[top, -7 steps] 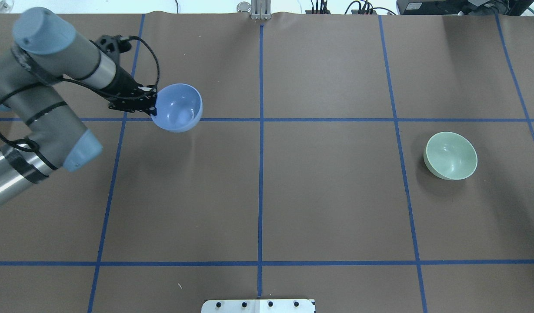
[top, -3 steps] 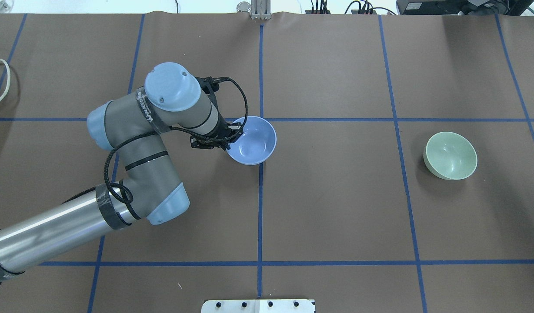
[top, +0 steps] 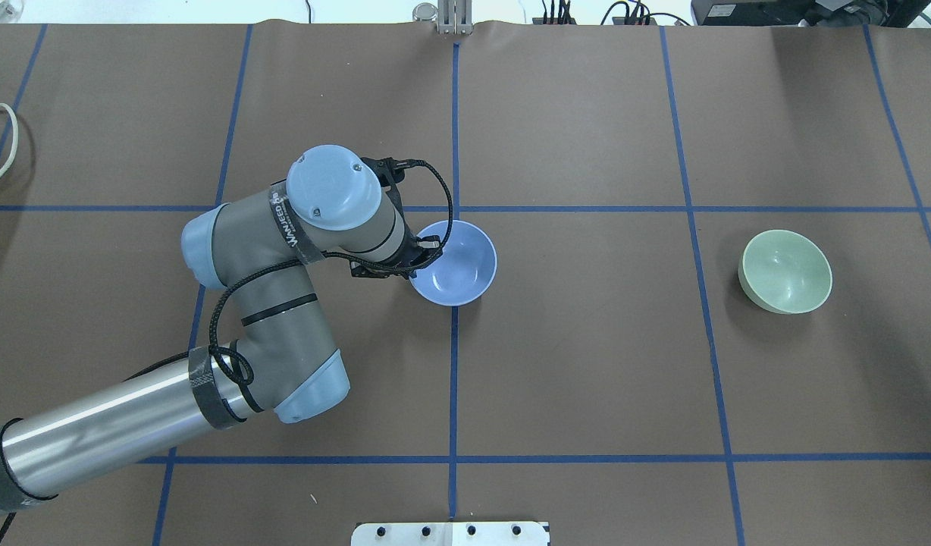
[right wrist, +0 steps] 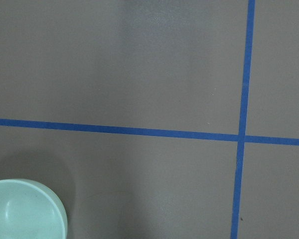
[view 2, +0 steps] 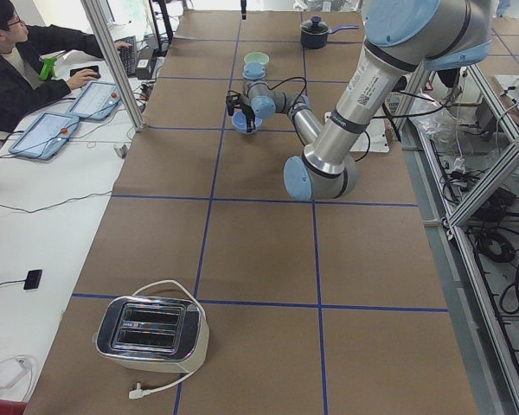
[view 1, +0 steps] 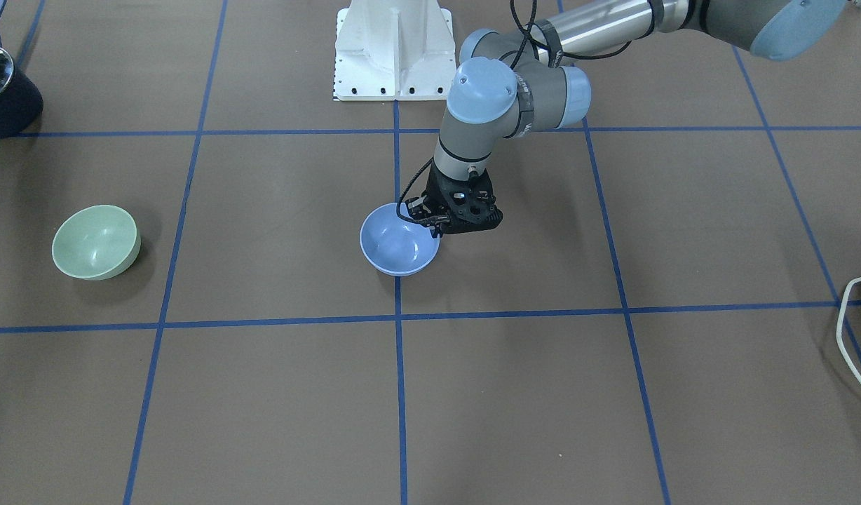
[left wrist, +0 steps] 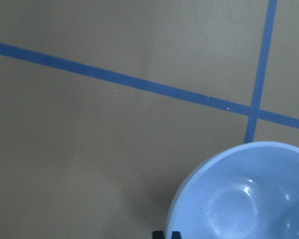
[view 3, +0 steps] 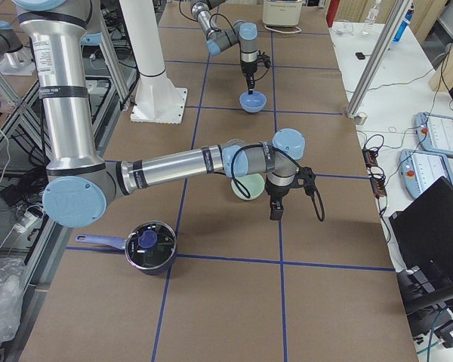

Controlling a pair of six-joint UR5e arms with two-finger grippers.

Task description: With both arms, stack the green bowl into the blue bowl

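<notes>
The left gripper (top: pixel 421 258) is closed on the near rim of the blue bowl (top: pixel 459 264), one finger inside the wall and one outside. The bowl hangs off the side of the gripper that faces the robot's right. It sits mouth-up and close to level, low over the brown table (top: pixel 587 379), over the central tape line (top: pixel 453 364). Whether its base already touches the paper I cannot tell. The green bowl (top: pixel 785 271) stands on its own well apart from this gripper, far out past the blue bowl's free rim. In the right-side view the right gripper (view 3: pixel 275 205) hangs just beside the green bowl without touching it, and its jaw opening cannot be read from there. Its wrist camera catches only a slice of that bowl in the lower left corner.

The step in hand looks like setting the blue bowl down as the receiver. To do it well, the left gripper should come straight down until the base bears fully on the paper. It should then open only enough to free the thin rim and rise vertically, so the inside finger does not drag or tip the glossy bowl. After that the arm should draw back toward its own side, leaving room above the bowl for the green one.
</notes>
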